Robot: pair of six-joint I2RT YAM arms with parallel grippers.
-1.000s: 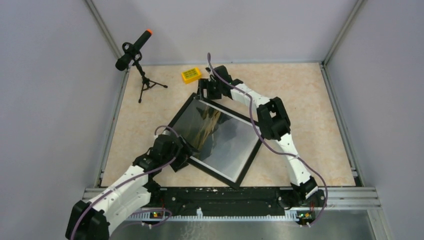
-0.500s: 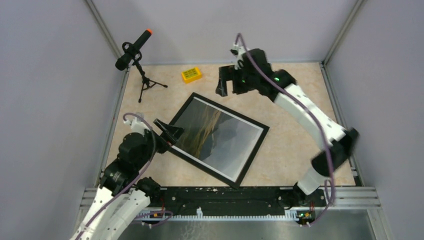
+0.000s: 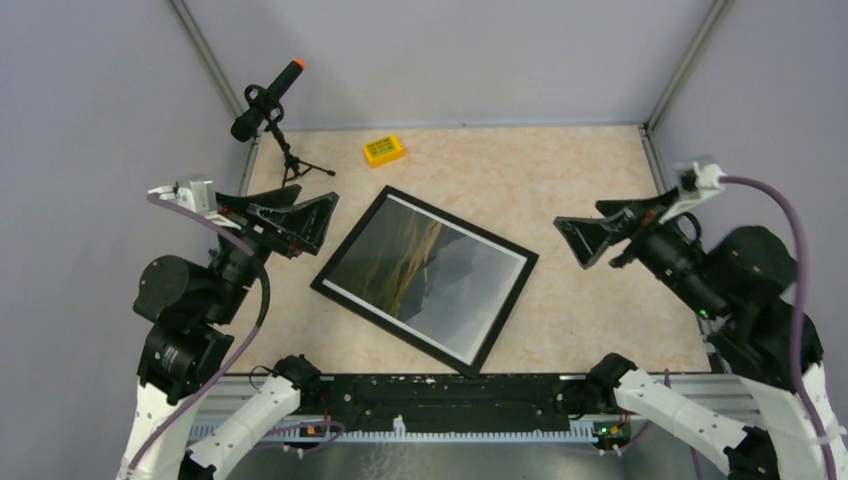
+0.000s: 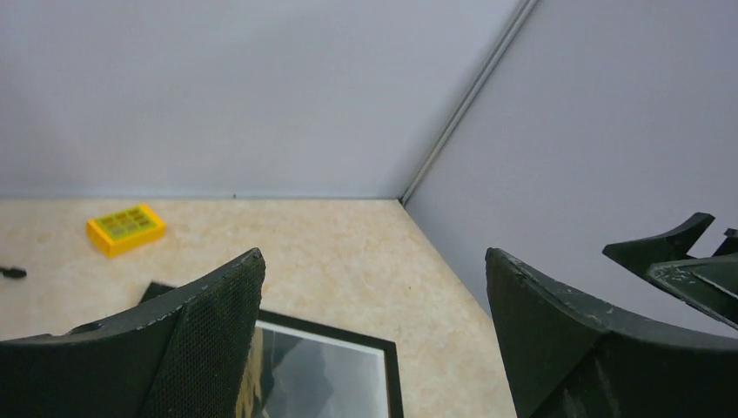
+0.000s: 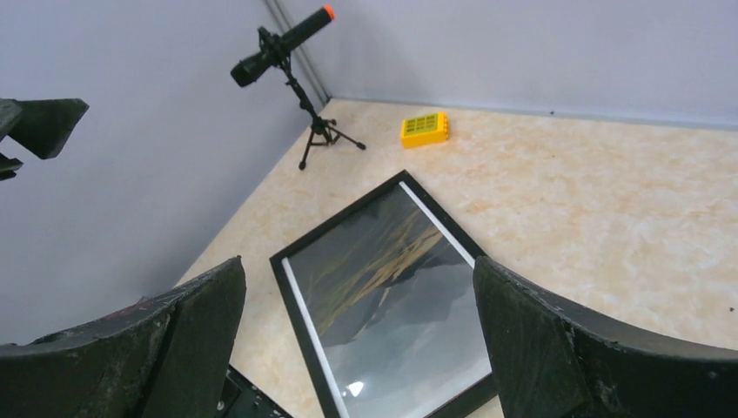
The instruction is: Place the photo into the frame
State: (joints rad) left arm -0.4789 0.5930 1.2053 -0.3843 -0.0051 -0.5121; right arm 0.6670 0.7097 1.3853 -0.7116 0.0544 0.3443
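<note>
Frame (image 3: pixel 462 222) lies flat on the table (image 3: pixel 580 170), black front up, turned at an angle, roughly mid-table. The photo (image 3: pixel 425 280) sits inside it, face up: dark grey mountains with a golden streak and a thin white border inside the black edge. We see a small bright glare spot on it in the right wrist view; we can't tell if that's glazing or a glossy print.

Left gripper (image 3: pixel 300 213) is spread wide with nothing between the fingers, raised over the table's left side and clear of the frame. Right gripper (image 3: pixel 585 228) is likewise wide and empty, raised on the right, well apart from the frame.

Left wrist view catches only two corners of the frame; its own fingers cover the rest. In the right wrist view the near end is cut off.

Yellow box (image 3: pixel 383 150) and a mic on a tripod (image 3: pixel 268 100) sit at the back left, apart from the frame.
</note>
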